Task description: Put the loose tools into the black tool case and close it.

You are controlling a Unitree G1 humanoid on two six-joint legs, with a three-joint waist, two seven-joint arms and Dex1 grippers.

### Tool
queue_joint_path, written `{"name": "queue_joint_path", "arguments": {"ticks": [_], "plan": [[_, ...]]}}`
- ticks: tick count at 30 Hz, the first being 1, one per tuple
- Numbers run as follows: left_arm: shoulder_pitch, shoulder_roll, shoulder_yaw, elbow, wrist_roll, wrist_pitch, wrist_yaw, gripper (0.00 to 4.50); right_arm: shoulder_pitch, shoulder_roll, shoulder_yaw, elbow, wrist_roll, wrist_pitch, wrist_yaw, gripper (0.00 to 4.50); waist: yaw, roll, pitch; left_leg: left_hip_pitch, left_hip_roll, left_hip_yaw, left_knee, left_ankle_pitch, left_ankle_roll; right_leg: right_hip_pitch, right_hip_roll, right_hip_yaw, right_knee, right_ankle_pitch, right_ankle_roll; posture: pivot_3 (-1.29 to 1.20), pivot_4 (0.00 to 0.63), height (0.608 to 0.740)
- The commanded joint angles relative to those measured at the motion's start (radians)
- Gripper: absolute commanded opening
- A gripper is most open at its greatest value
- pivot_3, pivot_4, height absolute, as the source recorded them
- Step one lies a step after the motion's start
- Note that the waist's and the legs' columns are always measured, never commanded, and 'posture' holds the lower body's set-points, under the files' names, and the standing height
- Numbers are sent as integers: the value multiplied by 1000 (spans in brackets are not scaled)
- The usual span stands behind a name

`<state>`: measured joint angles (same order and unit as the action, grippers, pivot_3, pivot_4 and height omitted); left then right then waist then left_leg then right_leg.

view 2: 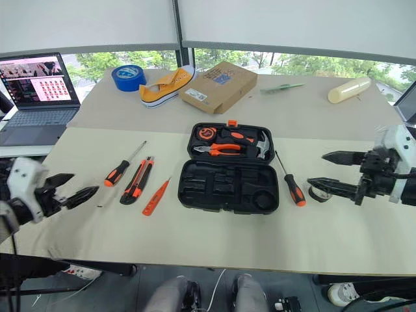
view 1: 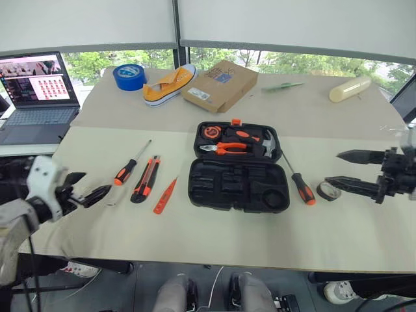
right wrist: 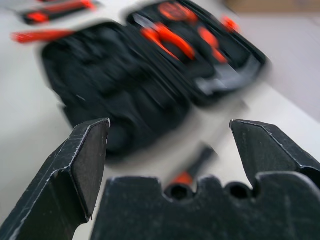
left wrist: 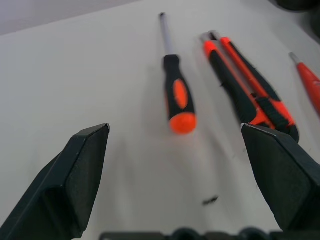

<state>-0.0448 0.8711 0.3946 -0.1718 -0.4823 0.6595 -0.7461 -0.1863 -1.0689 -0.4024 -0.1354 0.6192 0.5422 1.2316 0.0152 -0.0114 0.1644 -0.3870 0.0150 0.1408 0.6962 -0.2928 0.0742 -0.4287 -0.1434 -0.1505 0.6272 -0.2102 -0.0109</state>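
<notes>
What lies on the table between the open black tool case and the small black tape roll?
One orange-and-black-handled screwdriver lies between the open black moulded-plastic tool case and the small black tape roll, its shaft pointing away from the robot; the head views show it.

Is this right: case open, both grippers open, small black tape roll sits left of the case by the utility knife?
Wrong on the small black tape roll: the left eye view shows it right of the tool case, by the right gripper. Rest holds; left gripper is open.

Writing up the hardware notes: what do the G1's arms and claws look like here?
Left claw and right claw: each has two black, wedge-shaped fingers tapering to blunt tips, on a black base with round holes. White housings sit behind each wrist; the left forearm is light grey. No markings legible.
</notes>
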Motion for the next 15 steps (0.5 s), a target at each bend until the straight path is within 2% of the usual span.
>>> {"name": "queue_joint_path", "arguments": {"ticks": [1, 7, 13, 15], "plan": [[-119, 16, -63, 85, 30, 29, 13, 4500, -16, 14, 7, -144, 73, 49, -30, 4469, 0, 0, 0, 0, 0, 0, 0, 0, 0, 0, 0, 0, 0, 0, 0, 0, 150, 731], [-331, 0, -254, 294, 130, 30, -7, 4500, -121, 76, 78, -286, 151, 91, -108, 4469, -2, -1, 1, 2, 0, 0, 0, 4, 4, 1, 6, 1, 0, -1, 1, 0, 150, 731], [-469, -57, -361, 493, 222, 3, 2, 4500, -140, 106, 111, -334, 181, 92, -142, 4469, 3, -5, 2, 1, -1, 0, 1, 4, 5, 1, 8, 0, -1, 0, 0, 0, 150, 731], [-485, -69, -373, 525, 241, -8, 3, 3987, -139, 109, 112, -339, 182, 93, -148, 4500, 5, -5, 2, 1, -1, 0, 2, 4, 5, 2, 7, 0, 0, 0, 0, 0, 150, 731]]}}
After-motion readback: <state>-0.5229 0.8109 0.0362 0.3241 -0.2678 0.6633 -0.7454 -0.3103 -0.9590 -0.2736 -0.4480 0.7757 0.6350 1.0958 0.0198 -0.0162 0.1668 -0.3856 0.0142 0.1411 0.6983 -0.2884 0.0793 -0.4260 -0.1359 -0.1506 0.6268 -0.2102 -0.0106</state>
